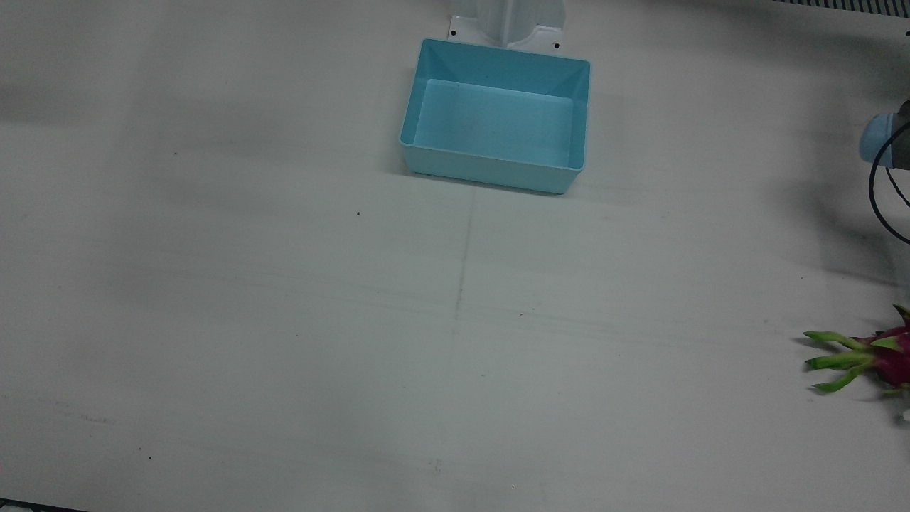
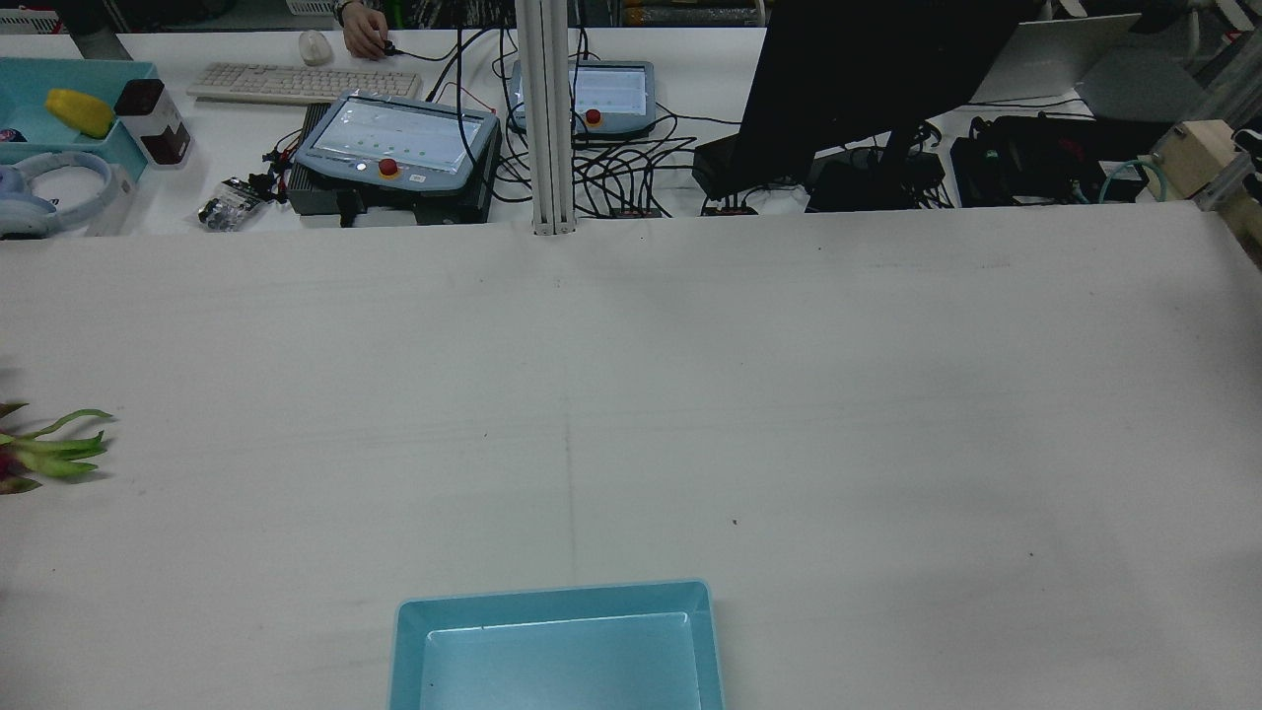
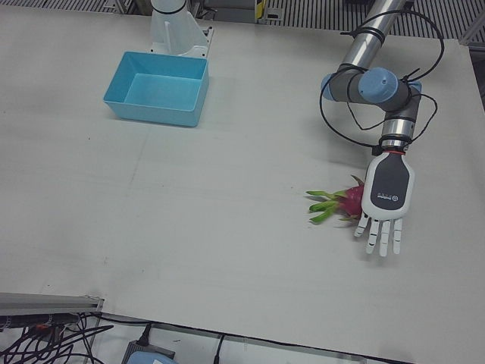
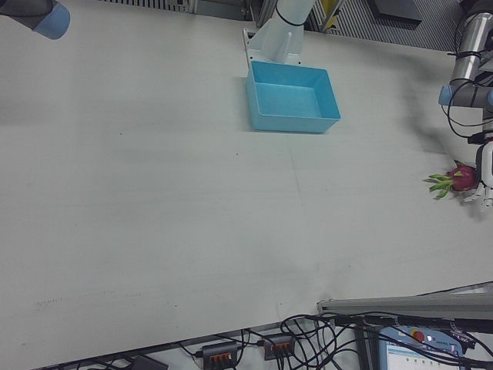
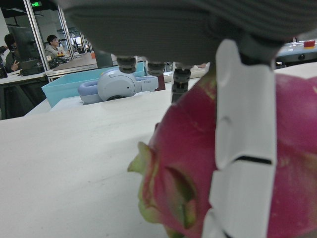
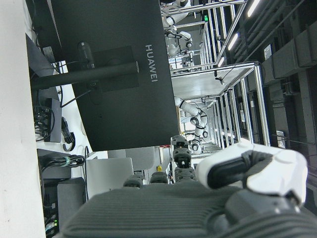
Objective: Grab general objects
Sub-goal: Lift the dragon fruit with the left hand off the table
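**Left hand over dragon fruit, gripping it**

Table (image 3: pixel 227 250): wide and bare apart from two things.

Blue bin (image 3: pixel 157 88): empty, at the robot's side of the table, well apart from the fruit. Landmark for the rest.

Left hand (image 3: pixel 385 203): far from the bin toward the table's left edge, fingers curled around the dragon fruit, holding it. Palm covers the fruit's far side.

Dragon fruit (image 3: pixel 342 202): lying on the table under that hand, green leaf tips pointing toward the bin side.

Right hand (image 6: pixel 208 203): only its own camera shows it, fingers look spread open, holding nothing visible; can't tell more.

Advice: keep hold of the round red body, not the leaves. Grip evenly so it doesn't roll. Room is tight at the table edge beyond the fruit; the path to the bin is open.
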Robot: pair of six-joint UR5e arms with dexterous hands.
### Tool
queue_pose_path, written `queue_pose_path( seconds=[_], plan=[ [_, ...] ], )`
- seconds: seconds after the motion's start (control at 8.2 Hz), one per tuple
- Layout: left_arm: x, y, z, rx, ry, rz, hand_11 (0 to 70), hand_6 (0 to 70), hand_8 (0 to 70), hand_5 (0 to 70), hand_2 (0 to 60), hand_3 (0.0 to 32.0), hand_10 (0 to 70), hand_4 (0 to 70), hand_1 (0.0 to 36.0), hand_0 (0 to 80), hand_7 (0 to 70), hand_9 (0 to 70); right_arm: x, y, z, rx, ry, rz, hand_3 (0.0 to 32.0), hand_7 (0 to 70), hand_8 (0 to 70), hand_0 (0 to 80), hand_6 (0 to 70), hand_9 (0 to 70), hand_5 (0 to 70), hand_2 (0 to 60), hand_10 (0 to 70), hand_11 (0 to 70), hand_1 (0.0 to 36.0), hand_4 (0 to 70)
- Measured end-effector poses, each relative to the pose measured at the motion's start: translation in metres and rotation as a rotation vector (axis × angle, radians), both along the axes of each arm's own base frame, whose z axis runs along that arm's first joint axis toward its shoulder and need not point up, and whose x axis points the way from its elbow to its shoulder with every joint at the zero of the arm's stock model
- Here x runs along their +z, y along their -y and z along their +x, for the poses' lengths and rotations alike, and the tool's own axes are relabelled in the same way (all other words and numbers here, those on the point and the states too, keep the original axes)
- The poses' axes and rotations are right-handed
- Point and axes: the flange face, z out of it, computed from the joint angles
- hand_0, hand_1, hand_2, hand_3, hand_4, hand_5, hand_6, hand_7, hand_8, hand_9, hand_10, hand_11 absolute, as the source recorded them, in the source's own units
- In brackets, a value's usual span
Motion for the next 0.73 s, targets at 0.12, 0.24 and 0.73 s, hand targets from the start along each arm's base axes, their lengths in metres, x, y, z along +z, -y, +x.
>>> queue_pose_path(
  seconds=[0.12, 0.24, 0.73],
  plan=[
    [0.0007, 0.0012, -0.0001, -0.003, 0.009, 0.007, 5.0, 15.2, 7.4, 70.0, 60.0, 0.0, 1.4, 29.7, 36.0, 59.0, 25.9, 5.5, 0.0000, 0.0000, 0.0000, 0.000, 0.000, 0.000, 0.0, 0.0, 0.0, 0.0, 0.0, 0.0, 0.0, 0.0, 0.0, 0.0, 0.0, 0.0],
    [0.0012, 0.0017, -0.0005, -0.007, 0.013, 0.010, 5.3, 15.5, 7.8, 70.0, 60.0, 0.0, 1.5, 30.2, 36.0, 60.4, 25.9, 5.9, 0.0000, 0.0000, -0.0001, 0.000, 0.000, 0.000, 0.0, 0.0, 0.0, 0.0, 0.0, 0.0, 0.0, 0.0, 0.0, 0.0, 0.0, 0.0],
    [-0.0042, 0.0047, 0.0001, -0.014, -0.010, 0.040, 25.6, 22.0, 18.9, 70.0, 60.0, 0.0, 14.6, 32.5, 36.0, 80.0, 33.1, 21.9, 0.0000, 0.0000, -0.0002, 0.000, 0.000, 0.000, 0.0, 0.0, 0.0, 0.0, 0.0, 0.0, 0.0, 0.0, 0.0, 0.0, 0.0, 0.0]
  ],
)
